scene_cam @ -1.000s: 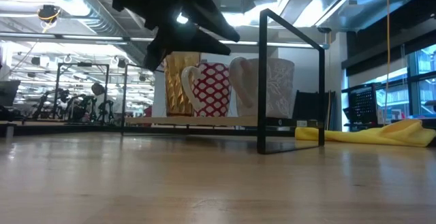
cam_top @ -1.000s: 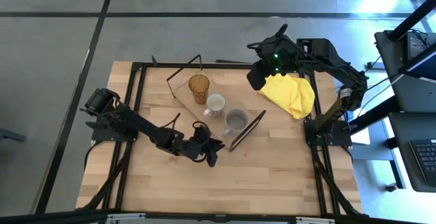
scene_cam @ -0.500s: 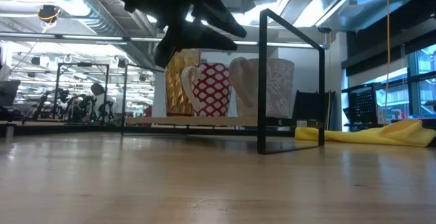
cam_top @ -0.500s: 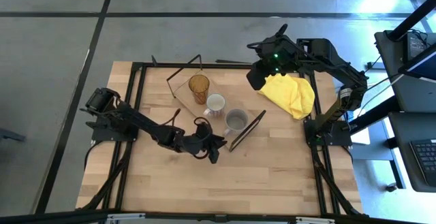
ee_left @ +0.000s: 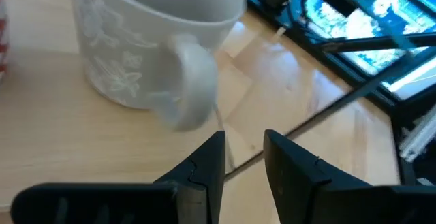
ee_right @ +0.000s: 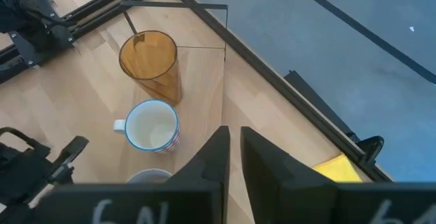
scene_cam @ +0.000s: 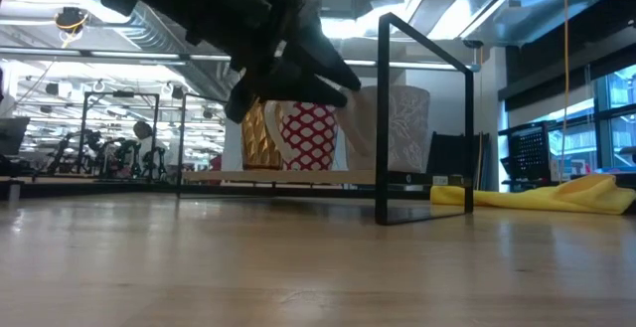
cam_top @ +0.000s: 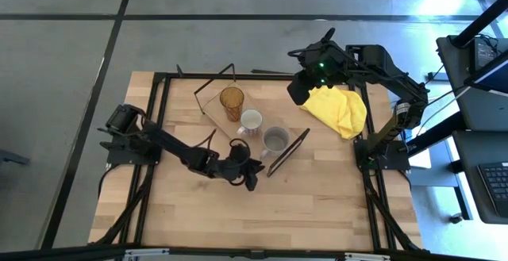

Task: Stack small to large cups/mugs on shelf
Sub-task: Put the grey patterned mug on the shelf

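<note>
The amber tumbler [cam_top: 232,102], the white mug [cam_top: 250,122] with red dots [scene_cam: 310,128] and the grey mug [cam_top: 275,140] stand upright in a row on the light-wood shelf board [cam_top: 216,118], which has black wire frames at both ends. My left gripper [cam_top: 251,177] hovers just on the near side of the shelf, by the grey mug. In the left wrist view its fingers [ee_left: 244,159] stand a narrow gap apart, empty, pointing at the grey mug's handle [ee_left: 194,91]. My right gripper [cam_top: 295,93] waits shut at the far right.
A yellow cloth [cam_top: 337,109] lies at the far right, beside my right gripper. The shelf's near-right wire frame [cam_top: 287,151] stands close to my left gripper. Bare tabletop [cam_top: 262,213] stretches toward the near edge. The black table frame [cam_top: 159,134] runs along the sides.
My left gripper has gone a little toward the table's right edge and down, nearer the grey mug. The cups and the shelf have stayed where they were.
</note>
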